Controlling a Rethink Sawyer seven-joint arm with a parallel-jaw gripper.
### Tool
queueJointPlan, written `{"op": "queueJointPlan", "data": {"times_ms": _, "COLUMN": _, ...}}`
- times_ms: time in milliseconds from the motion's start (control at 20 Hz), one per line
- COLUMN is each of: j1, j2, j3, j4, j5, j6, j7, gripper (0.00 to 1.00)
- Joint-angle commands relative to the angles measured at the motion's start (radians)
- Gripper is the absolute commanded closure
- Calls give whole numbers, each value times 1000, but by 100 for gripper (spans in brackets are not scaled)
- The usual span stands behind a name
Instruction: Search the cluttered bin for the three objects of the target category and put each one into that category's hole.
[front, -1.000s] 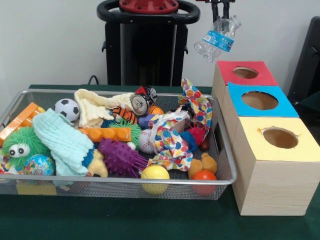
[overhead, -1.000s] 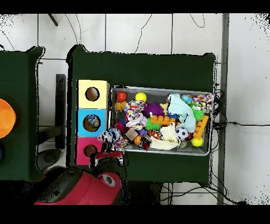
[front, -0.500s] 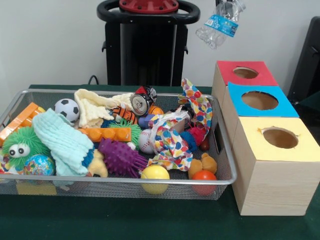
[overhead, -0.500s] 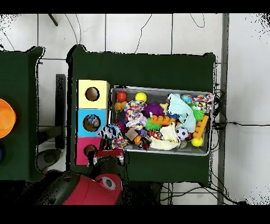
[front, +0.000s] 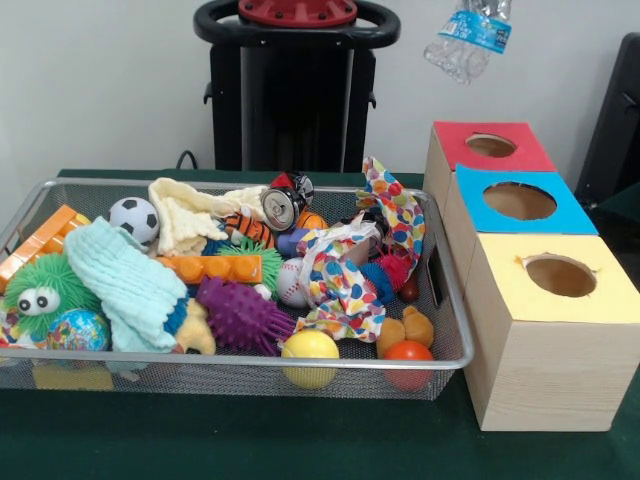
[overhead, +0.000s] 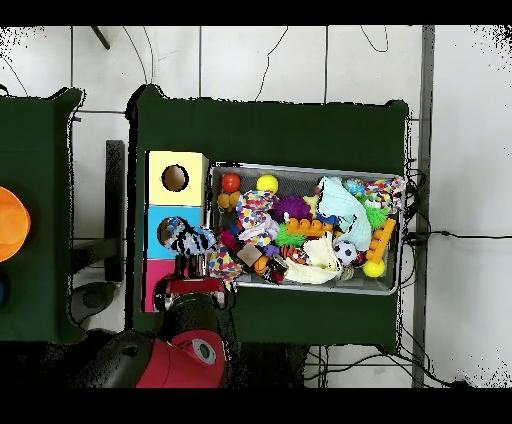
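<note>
Green-covered worktop (front: 300, 440) carried a mesh bin (front: 230, 370) and three hole boxes beside it.

Bin was packed: soccer ball (front: 133, 218), orange bricks (front: 210, 268), purple spiky toy (front: 240, 312), dented can (front: 282, 207), baseball (front: 291, 282), dotted cloth (front: 345, 280), mint towel (front: 125, 285), yellow ball (front: 310, 356), red ball (front: 408, 357). Boxes ran red (front: 490, 150), blue (front: 520, 205), yellow (front: 560, 285); holes looked dark, contents unclear. Crushed clear bottle (front: 468, 38) with a blue label, text unreadable, hung at top edge above the red box. Overhead put the bottle (overhead: 186, 238) over the blue box's edge, below the end effector (overhead: 193, 272), pinched onto it. Black pedestal (front: 295, 90) stood behind the bin.
</note>
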Motion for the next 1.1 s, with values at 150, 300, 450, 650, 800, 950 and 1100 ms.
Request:
{"op": "queueJointPlan", "data": {"times_ms": 150, "j1": -49, "j2": -34, "j3": 146, "j4": -53, "j5": 125, "j6": 73, "j7": 349, "gripper": 100}}
{"op": "queueJointPlan", "data": {"times_ms": 300, "j1": -52, "j2": -22, "j3": 152, "j4": -59, "j5": 127, "j6": 79, "j7": 336, "gripper": 100}}
{"op": "queueJointPlan", "data": {"times_ms": 450, "j1": -58, "j2": 1, "j3": 167, "j4": -60, "j5": 142, "j6": 117, "j7": 296, "gripper": 100}}
{"op": "queueJointPlan", "data": {"times_ms": 650, "j1": -69, "j2": 21, "j3": 194, "j4": -68, "j5": 151, "j6": 154, "j7": 285, "gripper": 100}}
{"op": "queueJointPlan", "data": {"times_ms": 800, "j1": -66, "j2": 36, "j3": 204, "j4": -75, "j5": 131, "j6": 165, "j7": 307, "gripper": 100}}
{"op": "queueJointPlan", "data": {"times_ms": 950, "j1": -66, "j2": 50, "j3": 218, "j4": -83, "j5": 116, "j6": 175, "j7": 319, "gripper": 100}}
{"op": "queueJointPlan", "data": {"times_ms": 1100, "j1": -60, "j2": 83, "j3": 225, "j4": -101, "j5": 84, "j6": 173, "j7": 356, "gripper": 100}}
